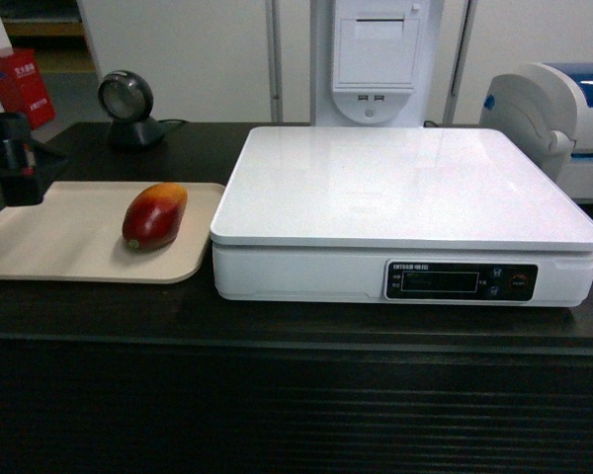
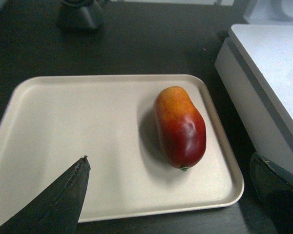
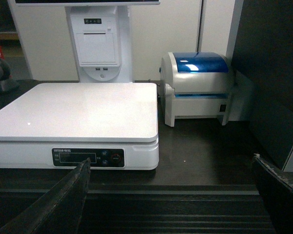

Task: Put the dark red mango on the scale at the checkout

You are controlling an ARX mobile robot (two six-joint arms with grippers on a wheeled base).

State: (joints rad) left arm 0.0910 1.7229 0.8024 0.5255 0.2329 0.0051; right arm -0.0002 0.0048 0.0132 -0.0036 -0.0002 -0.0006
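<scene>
The dark red mango (image 1: 154, 216) lies on its side on a flat beige tray (image 1: 49, 237) at the left of the dark checkout (image 1: 277, 395). Its orange-yellow end points away from me. In the left wrist view my left gripper (image 2: 169, 158) hangs open just above and short of the mango (image 2: 179, 127), one finger over the tray (image 2: 63, 122), the other beyond its right rim. The white scale (image 1: 405, 188) stands right of the tray, its platform bare. My right gripper (image 3: 171, 159) is open and holds nothing, in front of the checkout's ribbed panel, facing the scale (image 3: 78, 109).
A black barcode scanner (image 1: 128, 107) stands behind the tray. A white-and-blue label printer (image 1: 563, 118) sits at the right of the scale, and a white receipt terminal (image 1: 376, 59) rises behind it. My left arm's black wrist (image 1: 12, 156) hangs over the tray's left end.
</scene>
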